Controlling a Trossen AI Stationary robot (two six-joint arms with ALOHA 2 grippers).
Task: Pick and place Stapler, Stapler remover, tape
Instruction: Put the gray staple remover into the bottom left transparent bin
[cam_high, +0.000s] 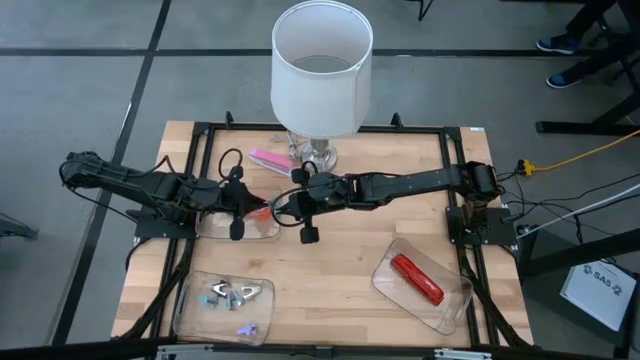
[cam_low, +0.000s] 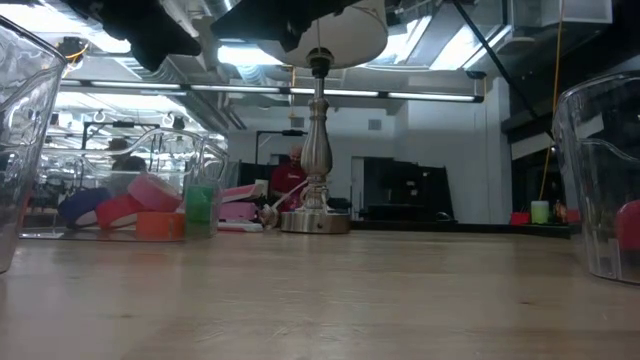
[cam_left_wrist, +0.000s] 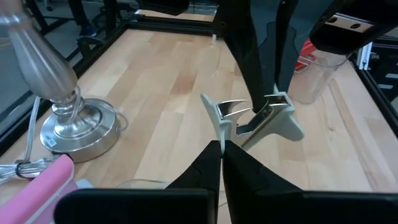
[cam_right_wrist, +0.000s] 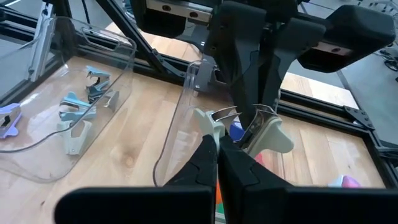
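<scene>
A white stapler remover (cam_left_wrist: 249, 115) with metal claws hangs in the air between my two grippers, above the clear tub of tape rolls (cam_high: 240, 228). My left gripper (cam_left_wrist: 221, 149) is shut on one of its wings, and my right gripper (cam_right_wrist: 217, 148) is shut on the other. In the high view the two grippers meet tip to tip, left (cam_high: 262, 208) and right (cam_high: 280, 205). A pink stapler (cam_high: 270, 159) lies flat on the table by the lamp. The tape rolls (cam_low: 140, 212) sit in their tub. My left gripper pinches the tip of one white wing (cam_left_wrist: 217, 124) between its two fingers, coming in roughly level from the table's left. The remover is lifted clear, claws pointing upward. My right gripper pinches the tip of the opposite wing (cam_right_wrist: 208, 127) between its two fingers, coming in from the table's right and slanting slightly down. The remover hangs clear over the tape tub.
A lamp (cam_high: 320, 70) stands at the table's far middle, its metal base (cam_left_wrist: 78, 127) close to the grippers. A clear tub (cam_high: 225, 300) with several stapler removers sits near left. Another tub holds a red stapler (cam_high: 418, 278) near right. Bare wood lies in the middle.
</scene>
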